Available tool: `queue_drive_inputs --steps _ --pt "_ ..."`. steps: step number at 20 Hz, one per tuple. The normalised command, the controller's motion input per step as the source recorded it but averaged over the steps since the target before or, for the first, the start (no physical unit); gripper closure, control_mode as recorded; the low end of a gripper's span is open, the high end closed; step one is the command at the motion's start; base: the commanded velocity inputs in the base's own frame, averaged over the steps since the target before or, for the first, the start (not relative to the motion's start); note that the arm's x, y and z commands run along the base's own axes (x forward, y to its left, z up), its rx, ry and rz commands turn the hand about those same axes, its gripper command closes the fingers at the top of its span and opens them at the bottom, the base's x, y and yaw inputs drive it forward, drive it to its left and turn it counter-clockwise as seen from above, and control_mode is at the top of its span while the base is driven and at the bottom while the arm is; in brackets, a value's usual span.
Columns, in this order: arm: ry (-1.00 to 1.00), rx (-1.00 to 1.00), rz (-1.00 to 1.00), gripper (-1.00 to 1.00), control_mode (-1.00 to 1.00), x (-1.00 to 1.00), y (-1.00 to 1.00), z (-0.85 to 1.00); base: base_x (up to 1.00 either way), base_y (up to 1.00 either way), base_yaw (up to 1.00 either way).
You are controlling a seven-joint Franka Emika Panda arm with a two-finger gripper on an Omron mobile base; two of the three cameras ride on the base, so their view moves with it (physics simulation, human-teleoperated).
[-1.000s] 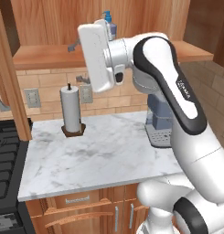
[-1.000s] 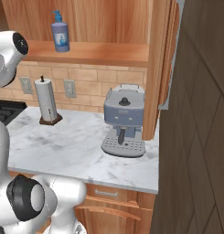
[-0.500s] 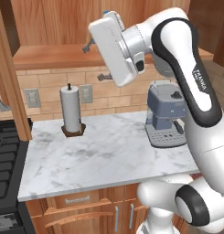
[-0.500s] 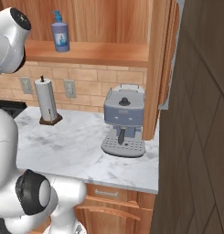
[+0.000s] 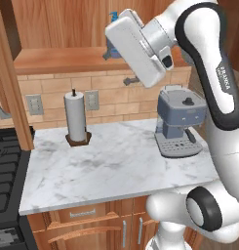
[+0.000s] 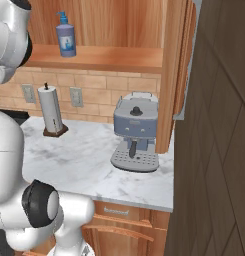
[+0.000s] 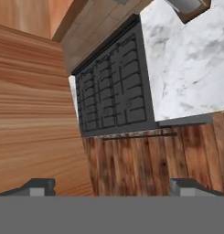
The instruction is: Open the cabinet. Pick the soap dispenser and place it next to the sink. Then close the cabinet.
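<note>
The cabinet (image 6: 109,57) stands open, its wooden shelf floor (image 5: 52,58) bare on the left. On that shelf the lavender soap dispenser (image 6: 66,37) stands upright with its blue pump on top. In the left base view my white hand (image 5: 135,46) is raised to shelf height and covers most of the soap dispenser (image 5: 111,49). My gripper (image 7: 114,187) is open, both fingertips wide apart with nothing between them. It looks down past a wooden door panel (image 7: 31,114) at the stove. No sink is in view.
A paper towel roll (image 5: 75,117) stands at the back of the marble counter (image 5: 116,171). A grey-blue coffee machine (image 5: 179,122) sits on the right. The black stove (image 5: 6,166) lies left of the counter. A large dark wooden panel (image 6: 219,150) rises close on the right.
The arm has lifted and swung right, keeping the hand at shelf height in front of the soap dispenser. The gripper stayed open.
</note>
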Motion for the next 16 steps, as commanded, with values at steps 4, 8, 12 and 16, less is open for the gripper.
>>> queue_drive_inputs --steps 4,8,12,16 --pt "-0.04 -0.23 -0.06 -1.0 -1.0 -0.03 -0.24 -0.04 0.0 0.0 0.0" --pt "-0.05 -0.24 -0.07 -1.0 -1.0 0.0 -0.2 -0.05 0.0 0.0 0.0" --pt "-0.07 -0.21 -0.07 -1.0 -1.0 0.0 -0.19 0.0 0.0 0.0 0.0" --pt "-0.05 -0.17 -0.06 -1.0 -1.0 0.02 -0.21 0.0 0.0 0.0 0.0"
